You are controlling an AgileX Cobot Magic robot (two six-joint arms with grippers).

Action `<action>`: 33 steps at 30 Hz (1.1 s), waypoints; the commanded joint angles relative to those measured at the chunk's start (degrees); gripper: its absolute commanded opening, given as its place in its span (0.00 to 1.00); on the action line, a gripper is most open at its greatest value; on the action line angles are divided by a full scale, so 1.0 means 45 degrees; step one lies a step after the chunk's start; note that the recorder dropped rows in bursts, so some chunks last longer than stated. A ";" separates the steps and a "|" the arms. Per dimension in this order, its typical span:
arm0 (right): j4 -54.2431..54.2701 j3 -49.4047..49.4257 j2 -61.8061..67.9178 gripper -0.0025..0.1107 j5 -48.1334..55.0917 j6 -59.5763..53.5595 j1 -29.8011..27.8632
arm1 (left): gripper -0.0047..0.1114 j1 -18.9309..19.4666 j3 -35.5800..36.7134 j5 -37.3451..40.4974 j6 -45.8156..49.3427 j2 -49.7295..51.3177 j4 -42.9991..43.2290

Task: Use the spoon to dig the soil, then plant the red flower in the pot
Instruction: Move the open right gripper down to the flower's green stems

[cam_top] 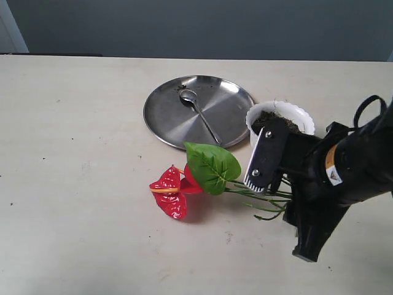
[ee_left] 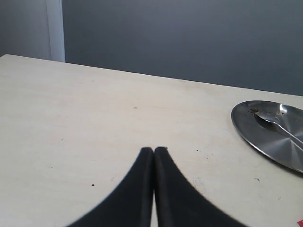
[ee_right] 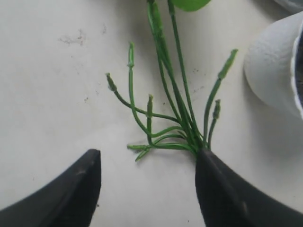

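From the outside camera, the red flower [cam_top: 175,192] lies flat on the pale table [cam_top: 73,153]. It has shiny red heart-shaped petals, a yellow spike and one big green leaf. Its thin green stems reach to the right, under the black right gripper [cam_top: 263,161]. Just behind is the small white pot [cam_top: 301,114] with a wavy rim and dark crumbly soil [cam_top: 265,115] inside. The thin silver spoon [cam_top: 198,112] rests in a round shiny metal plate [cam_top: 169,117], just left of the pot. Only this camera shows the whole flower and the soil.

The left wrist camera shows the left gripper [ee_left: 154,150] with its two black fingers pressed together, holding nothing. The plate [ee_left: 251,127] and the spoon [ee_left: 274,124] sit off to one side, with dark crumbs nearby.

The right wrist camera shows the right gripper [ee_right: 147,163] spread wide apart. The bunch of stems [ee_right: 175,118] lies between its fingers and meets one of them. The smooth white side of the pot [ee_right: 272,66] is close by.
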 commanded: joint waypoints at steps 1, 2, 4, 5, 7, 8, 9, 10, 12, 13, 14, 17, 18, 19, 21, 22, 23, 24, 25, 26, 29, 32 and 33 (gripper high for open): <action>-0.0385 -0.0181 0.1150 0.52 -0.0368 0.0506 0.0050 | 0.04 -0.0082 0.0031 -0.0192 -0.0014 -0.0062 0.0020; -0.0537 -0.0279 0.1386 0.52 -0.0368 0.0734 0.0050 | 0.04 -0.0082 0.0031 -0.0192 -0.0014 -0.0062 0.0020; -0.0902 -0.0472 0.1817 0.52 -0.0368 0.1290 0.0050 | 0.04 -0.0082 0.0031 -0.0192 -0.0014 -0.0062 0.0020; -0.1104 -0.0512 0.1979 0.52 -0.0368 0.1624 0.0050 | 0.04 -0.0082 0.0031 -0.0192 -0.0014 -0.0062 0.0020; -0.1485 -0.0602 0.2294 0.52 -0.0340 0.2193 0.0050 | 0.04 -0.0082 0.0031 -0.0192 -0.0014 -0.0062 0.0020; -0.1773 -0.0602 0.2441 0.52 -0.0340 0.2438 0.0050 | 0.04 -0.0082 0.0031 -0.0192 -0.0014 -0.0062 0.0020; -0.1969 -0.0602 0.2512 0.52 -0.0340 0.2665 0.0050 | 0.04 -0.0082 0.0031 -0.0192 -0.0014 -0.0062 0.0020; -0.2088 -0.0602 0.2570 0.52 -0.0340 0.2770 0.0050 | 0.04 -0.0082 0.0031 -0.0192 -0.0014 -0.0062 0.0020; -0.2122 -0.0602 0.2570 0.52 -0.0589 0.2850 0.0050 | 0.04 -0.0082 0.0031 -0.0192 -0.0014 -0.0062 0.0020; -0.2096 -0.0602 0.2570 0.52 -0.0714 0.2850 0.0050 | 0.04 -0.0082 0.0031 -0.0192 -0.0014 -0.0062 0.0020; -0.2096 -0.0602 0.2570 0.52 -0.0862 0.2850 0.0050 | 0.04 -0.0082 0.0031 -0.0192 -0.0014 -0.0062 0.0020; -0.2065 -0.0602 0.2762 0.52 -0.1383 0.2850 0.0050 | 0.04 -0.0082 0.0031 -0.0192 -0.0014 -0.0062 0.0020; -0.2006 -0.0602 0.2905 0.52 -0.1536 0.2850 0.0050 | 0.04 -0.0082 0.0031 -0.0192 -0.0014 -0.0062 0.0020; -0.1906 -0.0602 0.3040 0.52 -0.1640 0.2850 0.0050 | 0.04 -0.0082 0.0031 -0.0192 -0.0014 -0.0062 0.0020; -0.1847 -0.0602 0.3453 0.52 -0.1815 0.2850 0.0050 | 0.04 -0.0082 0.0031 -0.0192 -0.0014 -0.0062 0.0020; -0.1847 -0.0602 0.3653 0.52 -0.1916 0.2850 0.0050 | 0.04 -0.0082 0.0031 -0.0192 -0.0014 -0.0062 0.0020; -0.1847 -0.0602 0.3802 0.52 -0.2017 0.2850 0.0050 | 0.04 -0.0082 0.0031 -0.0192 -0.0014 -0.0062 0.0020; -0.1847 -0.0602 0.3967 0.52 -0.2138 0.2850 0.0050 | 0.04 -0.0082 0.0031 -0.0192 -0.0014 -0.0062 0.0020; -0.1816 -0.0602 0.4122 0.52 -0.2317 0.2850 0.0050 | 0.04 -0.0082 0.0031 -0.0192 -0.0014 -0.0062 0.0020; -0.1778 -0.0602 0.4266 0.52 -0.2431 0.2850 0.0050 | 0.04 -0.0082 0.0031 -0.0192 -0.0014 -0.0062 0.0020; -0.1727 -0.0602 0.4537 0.52 -0.2706 0.2850 0.0050 | 0.04 -0.0082 0.0031 -0.0192 -0.0014 -0.0062 0.0020; -0.1797 -0.0602 0.4736 0.52 -0.2872 0.2850 0.0050 | 0.04 -0.0082 0.0031 -0.0192 -0.0014 -0.0062 0.0020; -0.1799 -0.0602 0.4801 0.52 -0.2983 0.2850 0.0050 | 0.04 -0.0082 0.0031 -0.0192 -0.0014 -0.0062 0.0020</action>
